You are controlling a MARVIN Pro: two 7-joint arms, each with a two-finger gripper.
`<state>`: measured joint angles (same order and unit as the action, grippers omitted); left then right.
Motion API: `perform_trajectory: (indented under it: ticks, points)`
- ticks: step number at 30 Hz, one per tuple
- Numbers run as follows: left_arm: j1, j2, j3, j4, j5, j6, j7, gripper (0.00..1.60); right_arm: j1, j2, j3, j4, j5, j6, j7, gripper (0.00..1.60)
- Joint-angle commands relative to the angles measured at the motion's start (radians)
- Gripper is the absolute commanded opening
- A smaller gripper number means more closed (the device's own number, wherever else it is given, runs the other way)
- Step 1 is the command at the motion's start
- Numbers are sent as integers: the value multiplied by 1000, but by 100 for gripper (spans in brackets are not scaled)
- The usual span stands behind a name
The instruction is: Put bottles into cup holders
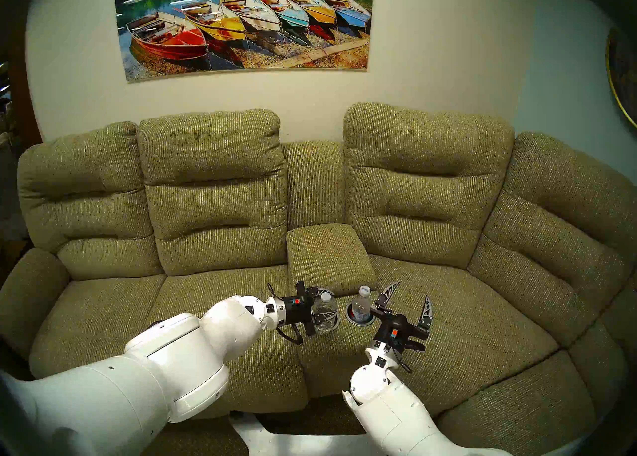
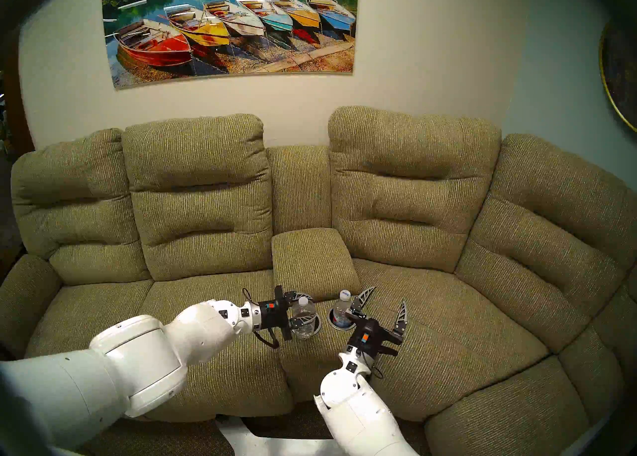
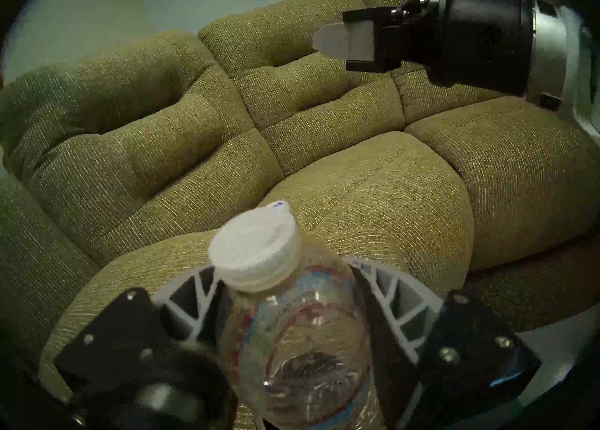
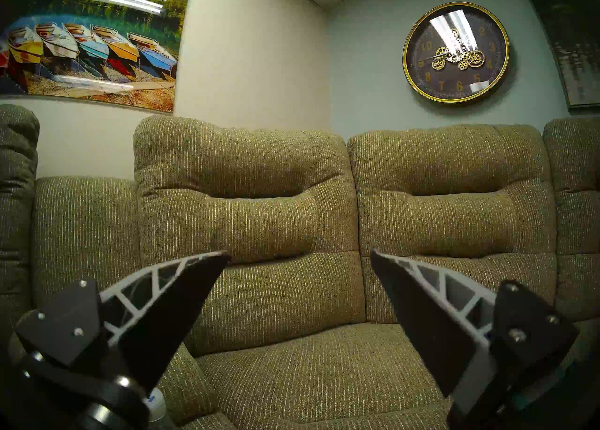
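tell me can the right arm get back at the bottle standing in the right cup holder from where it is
Probably yes. The right gripper is open and empty, just right of the seated bottle, whose upper half stands clear of the right cup holder. The left gripper is busy at the other well.

The wall clock (image 4: 456,52) carries gold numerals; 10, 2, 3, 5, 6 and 7 can be read, with the 6 at 6 o'clock on its face. The label print on both bottles is too blurred to read.

The left gripper (image 1: 325,309) clasped a bottle (image 1: 324,317) over the left holder; the right gripper (image 1: 412,295) gaped beside the seated bottle (image 1: 362,305).
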<state>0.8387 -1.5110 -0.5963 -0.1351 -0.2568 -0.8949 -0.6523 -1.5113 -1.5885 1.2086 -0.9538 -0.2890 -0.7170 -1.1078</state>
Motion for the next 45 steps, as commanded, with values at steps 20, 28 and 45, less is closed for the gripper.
perform_trajectory:
  ticks: [20, 28, 45]
  points:
    - [-15, -2, 23, 2, 62, -10, 66, 0, 6, 1, 1, -11, 0, -3, 1, 160]
    - [20, -1, 44, 8, 93, -28, 94, 0, 6, 1, 1, -11, 0, -3, 1, 160]
    - [50, 9, 124, 26, 172, -65, 152, 0, 6, 0, 1, -11, -1, -4, 2, 160]
